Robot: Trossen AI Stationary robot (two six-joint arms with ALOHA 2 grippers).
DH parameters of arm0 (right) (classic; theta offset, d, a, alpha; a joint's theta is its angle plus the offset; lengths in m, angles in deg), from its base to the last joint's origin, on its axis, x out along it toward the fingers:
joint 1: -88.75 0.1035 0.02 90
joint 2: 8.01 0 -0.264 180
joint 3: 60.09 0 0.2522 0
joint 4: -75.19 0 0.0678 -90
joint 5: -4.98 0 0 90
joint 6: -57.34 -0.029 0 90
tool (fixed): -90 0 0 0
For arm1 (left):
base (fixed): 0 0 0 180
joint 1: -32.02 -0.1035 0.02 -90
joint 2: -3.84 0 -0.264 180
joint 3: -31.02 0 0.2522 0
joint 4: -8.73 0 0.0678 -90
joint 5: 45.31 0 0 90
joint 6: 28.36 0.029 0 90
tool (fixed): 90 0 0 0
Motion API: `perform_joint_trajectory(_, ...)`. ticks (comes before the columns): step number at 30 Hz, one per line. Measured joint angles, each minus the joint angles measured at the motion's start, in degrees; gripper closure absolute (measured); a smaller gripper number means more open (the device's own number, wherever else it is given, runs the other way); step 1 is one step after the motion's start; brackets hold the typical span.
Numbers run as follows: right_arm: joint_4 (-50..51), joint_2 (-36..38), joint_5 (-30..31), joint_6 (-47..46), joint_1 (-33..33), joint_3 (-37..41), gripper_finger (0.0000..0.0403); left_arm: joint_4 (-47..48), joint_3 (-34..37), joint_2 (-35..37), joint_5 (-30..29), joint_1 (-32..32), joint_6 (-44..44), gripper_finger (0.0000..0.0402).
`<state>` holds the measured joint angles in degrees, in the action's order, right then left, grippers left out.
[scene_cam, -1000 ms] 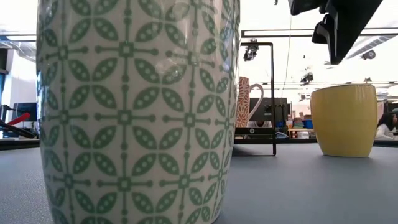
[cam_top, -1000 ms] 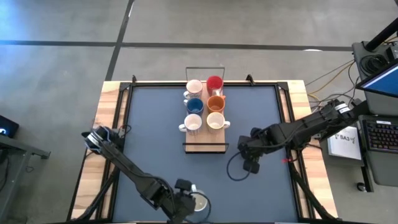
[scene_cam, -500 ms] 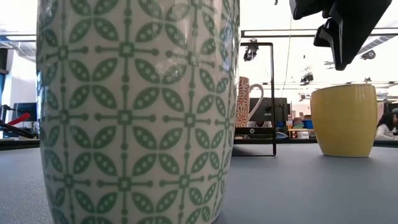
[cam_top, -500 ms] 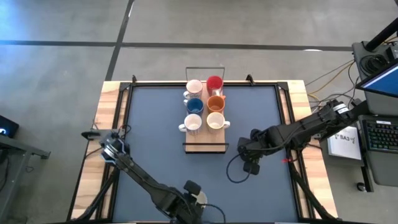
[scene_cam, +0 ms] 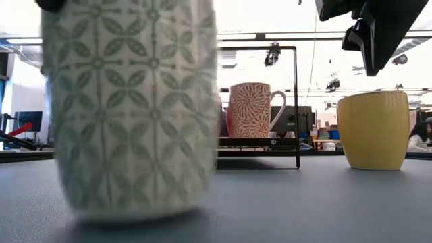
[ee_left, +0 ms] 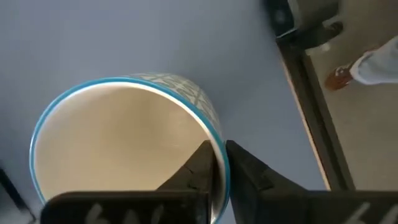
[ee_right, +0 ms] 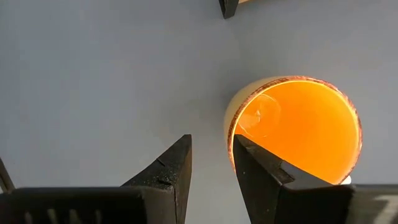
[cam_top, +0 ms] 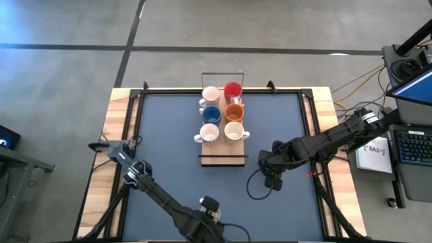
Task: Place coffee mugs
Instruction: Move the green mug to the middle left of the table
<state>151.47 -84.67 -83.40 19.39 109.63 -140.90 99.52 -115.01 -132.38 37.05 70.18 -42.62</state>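
Note:
A green-patterned mug point(scene_cam: 131, 115) with a blue rim and cream inside point(ee_left: 118, 149) stands upright by the table's near edge, and my left gripper point(ee_left: 222, 165) is shut on it point(cam_top: 206, 212). A yellow mug with an orange inside point(ee_right: 298, 124) stands on the table to the right point(scene_cam: 374, 128). My right gripper point(ee_right: 211, 168) is open just above it point(scene_cam: 370, 47), with its fingers either side of the rim and not touching. Several mugs, white, red, blue and orange, stand on the light-wood tray point(cam_top: 221, 160). My left gripper holds the green-patterned mug by its blue rim point(ee_left: 219, 146), with one finger inside the mug and one outside. The fingers come from above, pointing down. The mug is upright; I cannot tell whether its base point(scene_cam: 135, 212) is on the table or just off it.
The tray's wire frame point(scene_cam: 297, 108) stands at the table's far middle, with a red-patterned mug point(scene_cam: 253, 111) behind its near bars. Black rails edge the dark mat point(cam_top: 169, 155). A cable loops on the mat by the right gripper point(cam_top: 253, 187). Bare mat lies left and right of the tray.
The green-patterned mug has moved in my left gripper's hold. In the low view it now shows farther left, smaller and blurred, which uncovers the red-patterned mug behind it. My left arm's elbow has swung toward the table's right.

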Motion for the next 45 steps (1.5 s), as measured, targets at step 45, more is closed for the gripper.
perform_joint_trajectory(45,-0.1,0.0,0.0,5.0,-0.1,0.1,0.0296,-23.0,72.5,53.6,-6.8,-18.0,-17.7,0.0389)
